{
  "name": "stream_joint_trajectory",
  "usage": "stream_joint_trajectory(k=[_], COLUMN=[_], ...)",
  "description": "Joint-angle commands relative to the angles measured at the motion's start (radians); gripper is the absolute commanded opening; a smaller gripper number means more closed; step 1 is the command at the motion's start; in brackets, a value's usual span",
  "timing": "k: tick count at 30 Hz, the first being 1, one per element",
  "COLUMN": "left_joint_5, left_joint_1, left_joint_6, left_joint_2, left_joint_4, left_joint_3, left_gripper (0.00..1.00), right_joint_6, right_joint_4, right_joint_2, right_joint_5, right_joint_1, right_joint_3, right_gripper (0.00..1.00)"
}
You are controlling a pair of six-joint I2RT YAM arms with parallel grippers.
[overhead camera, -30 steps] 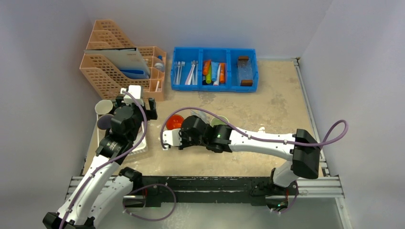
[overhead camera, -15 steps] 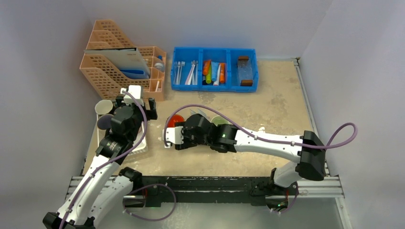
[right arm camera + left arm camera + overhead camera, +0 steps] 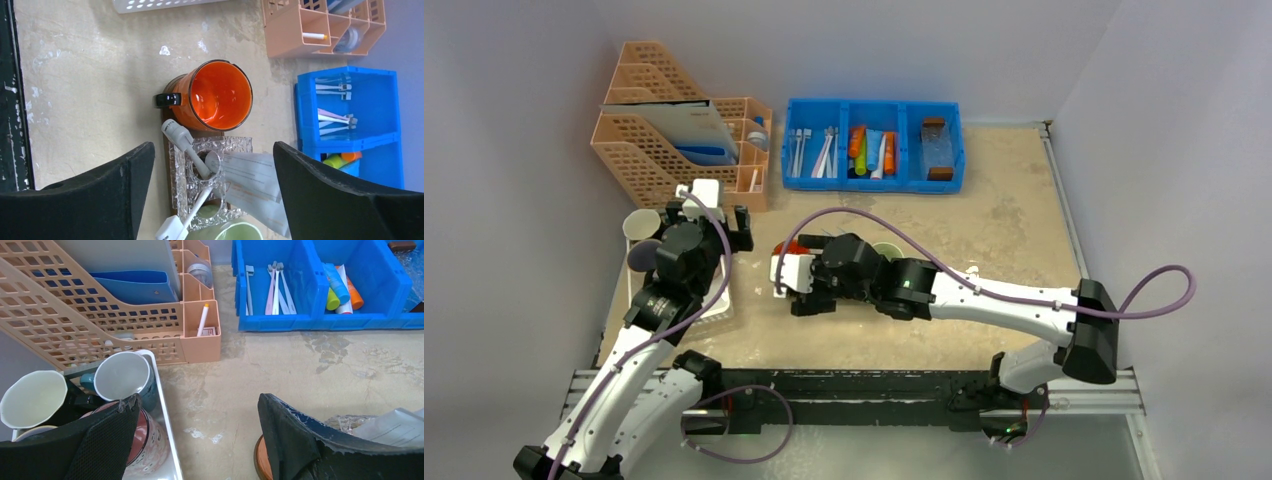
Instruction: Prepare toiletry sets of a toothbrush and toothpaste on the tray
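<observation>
Under spread R pincer (image 3: 210, 148): toothbrush (image 3: 181, 137) on glass dish (image 3: 241, 145), nr orange mug (image 3: 220, 95).

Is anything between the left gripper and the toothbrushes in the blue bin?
Nothing visible. Bare tabletop lies between the open left gripper and the blue bin; only its front wall fronts the toothbrushes.
</observation>
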Motion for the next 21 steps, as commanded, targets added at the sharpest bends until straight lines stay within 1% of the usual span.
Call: stream_joint_trajectory(k=[1, 2, 3, 7, 12, 16, 21], left_joint_5=[-0.011, -0.01, -0.01, -0.003, -0.009, -0.015, -0.012], left_joint_1=[-0.001, -0.001, -0.001, -0.001, -0.001, -0.001, -0.001], left_joint_6=[0.018, 0.02, 0.021, 0.021, 0.023, 0.032, 0.026], left_joint_2=[-0.011, -0.012, -0.012, -0.01, -0.004, 0.013, 0.025], left_joint_4=[0.002, -0.001, -0.005, -0.019, -0.043, -0.054, -0.073], left_joint_3=[0.049, 0.053, 0.058, 0.08, 0.121, 0.147, 0.175], left_gripper=[0.85, 0.85, 0.86, 0.87, 0.91, 0.92, 0.94], right_joint_6=[0.096, 0.12, 0.15, 0.262, 0.398, 0.428, 0.482], right_joint_4=[0.03, 0.026, 0.025, 0.038, 0.05, -0.041, -0.088], right_joint_2=[-0.046, -0.052, -0.059, -0.092, -0.154, -0.158, -0.177], right_joint_5=[0.046, 0.05, 0.051, 0.13, 0.09, 0.069, 0.047], right_joint_1=[-0.03, -0.044, -0.056, -0.099, -0.2, -0.254, -0.311], right_joint_3=[0.057, 0.065, 0.07, 0.078, 0.062, 0.11, 0.128], right_gripper=[0.93, 0.97, 0.99, 0.99, 0.99, 0.99, 0.99])
